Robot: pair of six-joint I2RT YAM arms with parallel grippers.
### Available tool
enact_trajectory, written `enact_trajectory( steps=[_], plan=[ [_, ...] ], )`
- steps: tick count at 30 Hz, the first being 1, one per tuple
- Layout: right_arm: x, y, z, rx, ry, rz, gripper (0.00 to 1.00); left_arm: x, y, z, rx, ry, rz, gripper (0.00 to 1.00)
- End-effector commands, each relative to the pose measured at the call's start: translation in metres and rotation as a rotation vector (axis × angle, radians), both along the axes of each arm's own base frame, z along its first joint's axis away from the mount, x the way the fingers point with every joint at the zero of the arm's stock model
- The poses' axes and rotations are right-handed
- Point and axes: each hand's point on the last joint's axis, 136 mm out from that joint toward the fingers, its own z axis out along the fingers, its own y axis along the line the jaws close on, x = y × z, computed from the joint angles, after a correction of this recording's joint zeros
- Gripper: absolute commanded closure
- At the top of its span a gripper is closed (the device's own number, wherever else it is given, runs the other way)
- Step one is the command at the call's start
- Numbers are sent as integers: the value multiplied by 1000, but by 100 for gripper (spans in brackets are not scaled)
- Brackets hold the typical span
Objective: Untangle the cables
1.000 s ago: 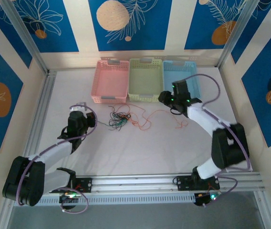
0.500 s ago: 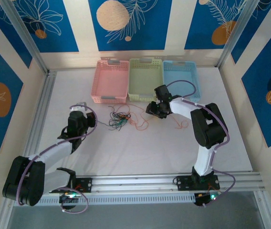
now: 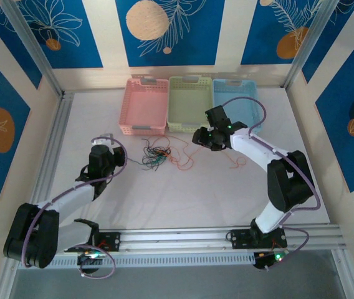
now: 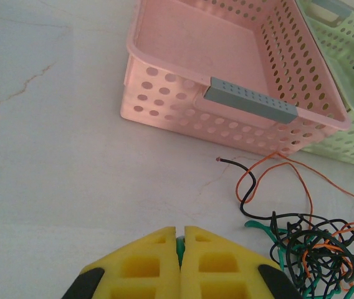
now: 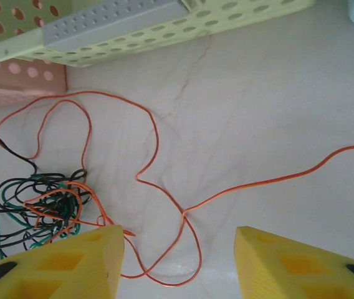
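White counter point(image 3: 183, 199): left tool point(image 4: 180, 233) clamps a green strand of the cables point(image 3: 155, 157); right tool point(image 5: 178, 240) gapes empty beside them.

The cables point(image 4: 311, 242) run off the left wrist view's lower right corner; one green strand disappears between the left end effector's point(image 4: 178, 232) pressed-together pads.

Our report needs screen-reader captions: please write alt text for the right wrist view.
The open right gripper hangs over an orange wire looping across the white table. A tangled clump of black, green and orange wires lies at left; a green basket runs along the top.
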Motion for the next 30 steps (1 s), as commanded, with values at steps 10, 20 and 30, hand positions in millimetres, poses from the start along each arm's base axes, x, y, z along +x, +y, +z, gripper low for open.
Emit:
enact_trajectory(
  steps=[10, 20, 30],
  plan=[
    [-11, 15, -60, 108, 208, 20, 52, 6, 0, 8, -7, -34, -6, 100],
    [6, 28, -68, 141, 182, 42, 56, 6, -1, 8, -9, -34, -12, 100],
    [10, 34, -68, 177, 174, 69, 92, 6, -1, 8, -8, -31, -12, 100]
  ],
)
